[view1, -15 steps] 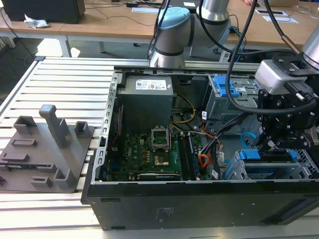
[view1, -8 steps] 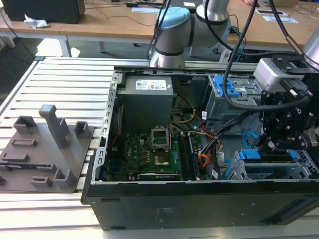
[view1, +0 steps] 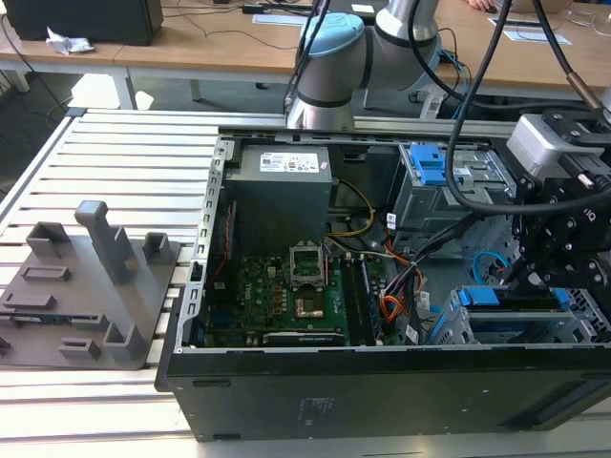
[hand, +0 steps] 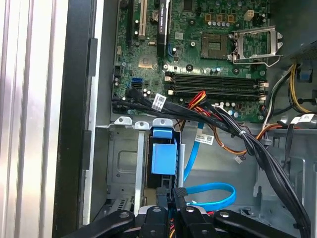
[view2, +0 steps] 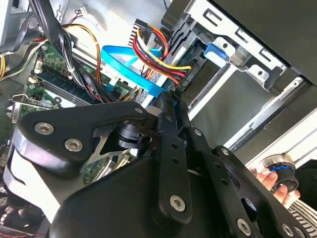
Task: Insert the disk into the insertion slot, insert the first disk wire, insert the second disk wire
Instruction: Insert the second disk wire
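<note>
Disk (hand: 164,158) looks already seated in the insertion slot (hand: 124,171), so we're on the wires. Gripper (hand: 171,198) has its fingers pressed together right by the second disk wire (hand: 213,193); can't tell if it's pinching a plug. Next needs careful plug alignment.

Blue-framed disk (hand: 164,159) sits seated in the silver insertion slot (hand: 124,171), lower centre; light-blue second disk wire (hand: 210,194) loops just right.

White labels (hand: 159,102) on cables (print unreadable); no legible text.
</note>
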`<state>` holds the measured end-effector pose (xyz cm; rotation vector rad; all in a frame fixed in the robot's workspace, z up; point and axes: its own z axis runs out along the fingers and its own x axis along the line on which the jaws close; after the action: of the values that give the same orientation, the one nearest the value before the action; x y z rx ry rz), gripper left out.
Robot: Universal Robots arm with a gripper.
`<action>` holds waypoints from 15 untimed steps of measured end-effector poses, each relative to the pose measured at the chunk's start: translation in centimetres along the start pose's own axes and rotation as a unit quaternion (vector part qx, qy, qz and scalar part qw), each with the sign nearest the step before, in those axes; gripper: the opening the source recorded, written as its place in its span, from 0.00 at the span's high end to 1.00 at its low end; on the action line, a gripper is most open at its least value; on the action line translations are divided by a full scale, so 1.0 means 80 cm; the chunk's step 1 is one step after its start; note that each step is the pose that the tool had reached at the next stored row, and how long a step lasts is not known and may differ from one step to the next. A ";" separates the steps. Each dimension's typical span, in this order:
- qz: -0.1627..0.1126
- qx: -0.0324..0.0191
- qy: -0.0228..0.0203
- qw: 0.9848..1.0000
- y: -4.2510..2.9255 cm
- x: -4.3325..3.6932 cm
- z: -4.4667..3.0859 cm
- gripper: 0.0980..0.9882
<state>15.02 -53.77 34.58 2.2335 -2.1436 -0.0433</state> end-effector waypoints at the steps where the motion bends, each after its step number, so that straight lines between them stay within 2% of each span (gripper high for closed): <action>1: 0.000 0.000 0.000 1.000 -0.0002 0.000 0.0003 0.93; 15: 0.001 0.000 0.000 1.000 -0.0006 0.003 0.0061 0.93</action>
<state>15.05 -54.01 34.10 2.2314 -2.1467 -0.0443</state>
